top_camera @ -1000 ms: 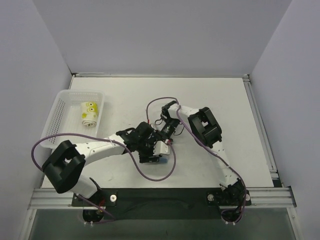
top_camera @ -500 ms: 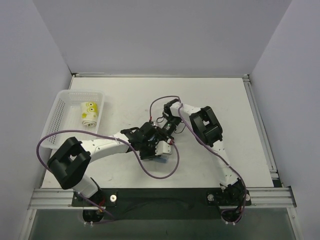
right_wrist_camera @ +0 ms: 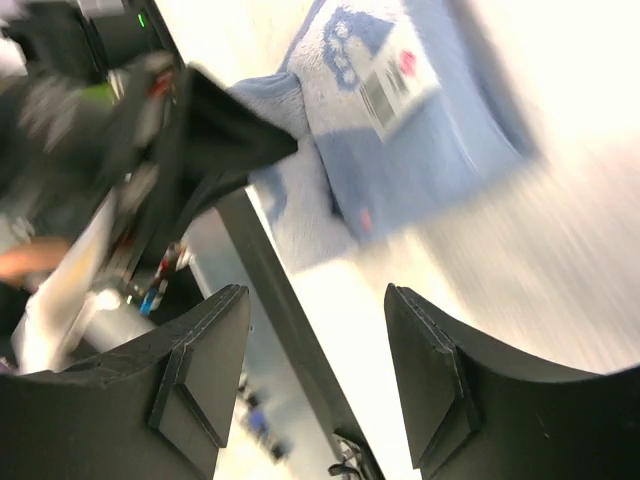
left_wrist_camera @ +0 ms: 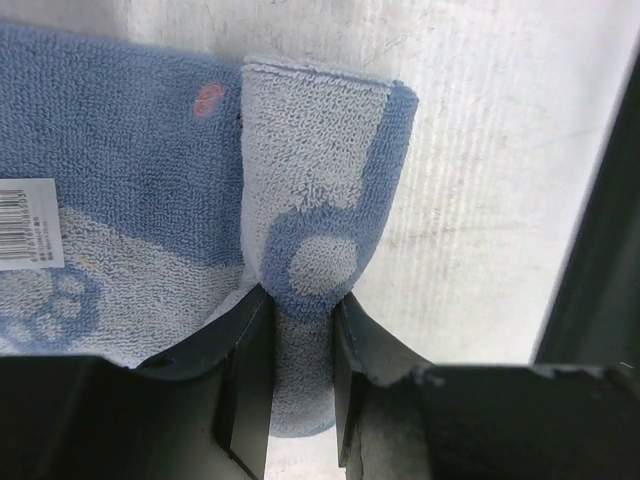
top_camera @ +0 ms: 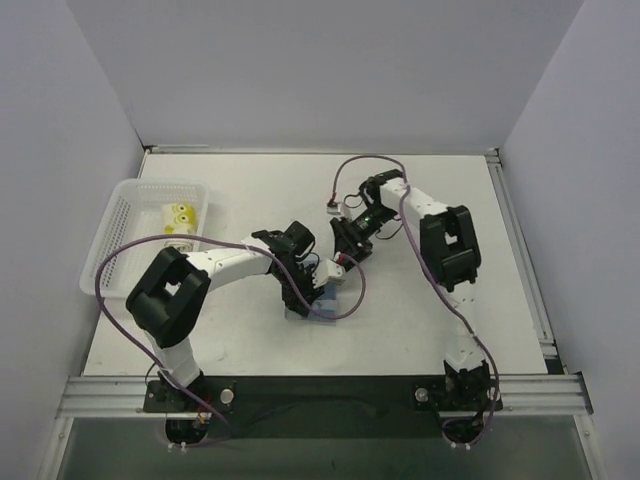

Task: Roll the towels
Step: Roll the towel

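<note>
OK, status: left claw (left_wrist_camera: pixel 300 300) is clamped on a folded-up edge of the blue towel (left_wrist_camera: pixel 140 140), with the terry pinched between both fingers. The towel lies on the table (top_camera: pixel 250 190) mid-workspace, under the left wrist. It's mostly flat with the label (left_wrist_camera: pixel 28 222) face up, so by my read the roll has barely begun. Right claw (right_wrist_camera: pixel 315 292) hangs apart with nothing between its fingers, near the towel's far side and not touching it. That wrist view is motion-blurred, so I can't tell how high it sits. Cream towel (top_camera: pixel 178 222) is rolled and sits in the basket (top_camera: pixel 120 215) at far left; that one looks done.

Risks from here:
- The pinch is on one fold near an end only. Turning from there likely gives a skewed, cone-shaped roll.
- Nothing pins the free end. If left drags instead of turning over, the whole towel slides on the table.
- Terry is soft and springy. Release too early and the fold flops open.
- Purple cable (top_camera: pixel 354 290) loops right beside the towel and could snag or sweep it.
- The claws are close together, so right moving in to help could bump left.
</note>
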You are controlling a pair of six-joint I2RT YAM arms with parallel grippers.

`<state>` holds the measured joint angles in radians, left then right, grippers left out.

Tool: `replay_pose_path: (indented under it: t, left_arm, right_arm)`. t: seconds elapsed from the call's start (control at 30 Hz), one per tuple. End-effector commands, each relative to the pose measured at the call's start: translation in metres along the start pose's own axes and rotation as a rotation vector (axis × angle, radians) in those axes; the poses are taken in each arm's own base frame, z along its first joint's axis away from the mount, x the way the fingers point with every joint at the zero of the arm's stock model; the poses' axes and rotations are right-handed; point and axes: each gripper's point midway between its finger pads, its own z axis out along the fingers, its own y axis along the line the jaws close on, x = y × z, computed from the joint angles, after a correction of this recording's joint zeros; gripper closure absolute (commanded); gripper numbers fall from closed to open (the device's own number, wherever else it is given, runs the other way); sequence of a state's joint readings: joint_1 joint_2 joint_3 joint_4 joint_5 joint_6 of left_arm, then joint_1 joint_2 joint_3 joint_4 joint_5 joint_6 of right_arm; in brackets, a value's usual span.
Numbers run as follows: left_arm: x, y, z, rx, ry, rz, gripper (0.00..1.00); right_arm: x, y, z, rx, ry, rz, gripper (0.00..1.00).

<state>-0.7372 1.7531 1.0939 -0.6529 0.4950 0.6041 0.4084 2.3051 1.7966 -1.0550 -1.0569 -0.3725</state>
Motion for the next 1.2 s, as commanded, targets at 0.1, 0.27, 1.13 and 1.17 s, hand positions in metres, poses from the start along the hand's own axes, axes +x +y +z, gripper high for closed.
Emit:
replay_pose_path:
  t: [0.1,0.27,1.13,1.17]
  left_arm:
    - [0.017,-0.009,-0.005,0.329,0.047,-0.291,0.82]
    - [0.013,0.016,0.007,0.442,0.066,-0.382,0.82]
    - [0.038,0.054,0.025,0.568,0.172,-0.49,0.74]
    - [0.038,0.055,0.025,0.561,0.168,-0.488,0.74]
  right_arm:
    - [0.019,0.03,-0.106,0.138,-0.24,-0.063,0.44]
    - [0.047,0.044,-0.114,0.22,-0.251,-0.169,0.44]
    - [0.008,0.011,0.053,0.78,0.124,-1.11,0.36]
    - [0.009,0.003,0.06,0.779,0.147,-1.105,0.39]
